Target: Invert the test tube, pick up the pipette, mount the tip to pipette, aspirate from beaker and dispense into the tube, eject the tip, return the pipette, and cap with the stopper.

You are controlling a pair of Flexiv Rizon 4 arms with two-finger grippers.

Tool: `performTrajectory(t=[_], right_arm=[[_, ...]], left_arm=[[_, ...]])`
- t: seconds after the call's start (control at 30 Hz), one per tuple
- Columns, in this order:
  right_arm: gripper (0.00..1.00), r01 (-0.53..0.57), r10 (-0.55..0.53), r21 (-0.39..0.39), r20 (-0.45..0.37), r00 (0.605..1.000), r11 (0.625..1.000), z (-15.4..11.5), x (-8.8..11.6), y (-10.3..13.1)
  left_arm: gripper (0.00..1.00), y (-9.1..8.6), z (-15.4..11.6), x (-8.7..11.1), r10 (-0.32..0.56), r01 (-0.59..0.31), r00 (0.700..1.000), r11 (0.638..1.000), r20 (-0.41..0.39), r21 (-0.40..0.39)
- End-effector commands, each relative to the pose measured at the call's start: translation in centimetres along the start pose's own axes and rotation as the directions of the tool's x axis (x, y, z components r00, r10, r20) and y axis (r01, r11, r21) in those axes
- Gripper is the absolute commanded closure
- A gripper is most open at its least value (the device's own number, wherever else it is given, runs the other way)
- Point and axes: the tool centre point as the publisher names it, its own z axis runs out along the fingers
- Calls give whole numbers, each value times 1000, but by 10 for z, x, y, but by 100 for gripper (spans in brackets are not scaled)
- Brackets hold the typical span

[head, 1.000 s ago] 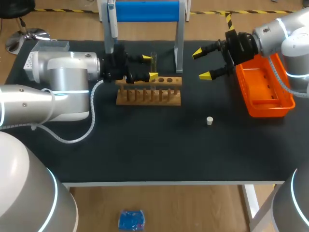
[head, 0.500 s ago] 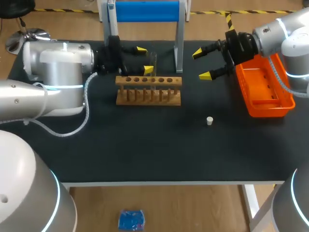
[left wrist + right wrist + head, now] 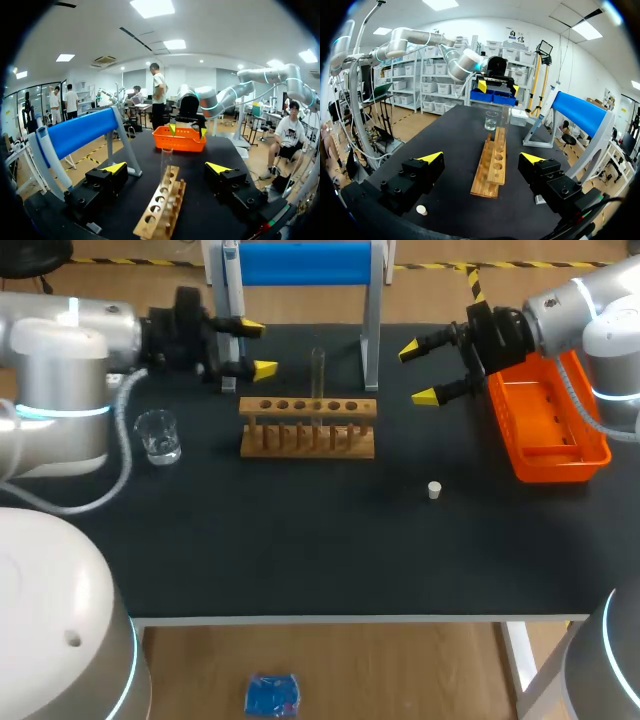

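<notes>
A clear test tube [image 3: 318, 372] stands upright in the wooden rack [image 3: 308, 426]. My left gripper [image 3: 256, 348] hangs open to the left of the rack, apart from the tube. In the left wrist view the tube [image 3: 165, 159] is ahead of that gripper [image 3: 167, 169], out beyond its fingers. The pipette [image 3: 230, 292] hangs on the blue-topped stand [image 3: 305, 264]. A glass beaker [image 3: 158, 436] sits left of the rack. My right gripper [image 3: 420, 373] is open to the right of the rack, holding nothing. The white stopper [image 3: 434, 490] lies on the mat.
An orange tray [image 3: 548, 425] lies at the right edge, behind my right gripper. From the right wrist the rack [image 3: 492, 165] runs ahead toward the beaker [image 3: 491, 120], with the stopper [image 3: 421, 210] beside one finger. The stand's post [image 3: 371, 315] rises right behind the rack.
My left gripper has drawn back to the left, away from the tube, which stays standing in the rack. The beaker now shows. The right arm has not moved.
</notes>
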Motion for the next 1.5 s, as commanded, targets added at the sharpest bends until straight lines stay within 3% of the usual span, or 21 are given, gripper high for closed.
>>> performTrajectory(t=[0.03,0.37,0.83,1.03,1.5], right_arm=[[0,-1,1,2,-1,1000,1000,-1,0,1],[0,-1,1,2,-1,1000,1000,-1,0,1],[0,-1,1,2,-1,1000,1000,-1,0,1],[0,-1,1,2,-1,1000,1000,-1,0,1],[0,-1,1,2,-1,1000,1000,-1,0,1]], left_arm=[[0,5,-72,18,-15,15,999,1000,50,3],[0,48,-142,30,-69,56,965,997,255,56],[0,101,-202,41,-136,114,890,991,435,75],[0,111,-218,43,-151,134,852,989,502,70],[0,111,-218,43,-151,134,852,989,502,70]])
